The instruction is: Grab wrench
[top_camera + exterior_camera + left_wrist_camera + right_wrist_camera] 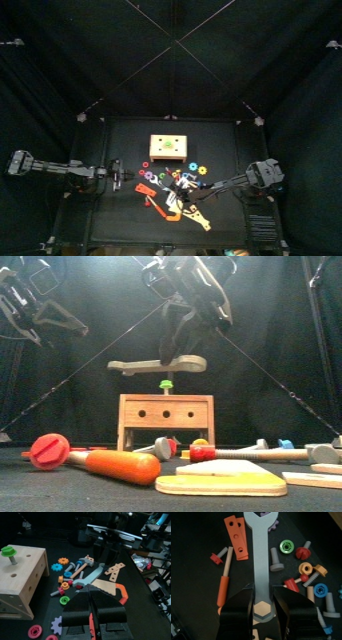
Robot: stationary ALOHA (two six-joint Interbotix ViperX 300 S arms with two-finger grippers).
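The grey-blue wrench (pixel 158 364) hangs level in the air in front of the wooden box, held by my right gripper (pixel 177 351). In the right wrist view the wrench (pixel 260 557) runs straight out from between the jaws, and my right gripper (pixel 263 588) holds it by its ring end, above the scattered toy parts. The wrench also shows in the left wrist view (pixel 90 574). My left gripper (pixel 91 593) is nearly shut and empty, well above the table's left side (pixel 130 181), apart from the wrench.
A wooden box (pixel 164 416) with a green bolt (pixel 166 384) stands mid-table. Around it lie coloured nuts and gears (pixel 286 547), an orange perforated strip (pixel 238 534), a screwdriver with an orange handle (pixel 120 466), a red screw (pixel 50 449) and wooden pieces (pixel 221 484).
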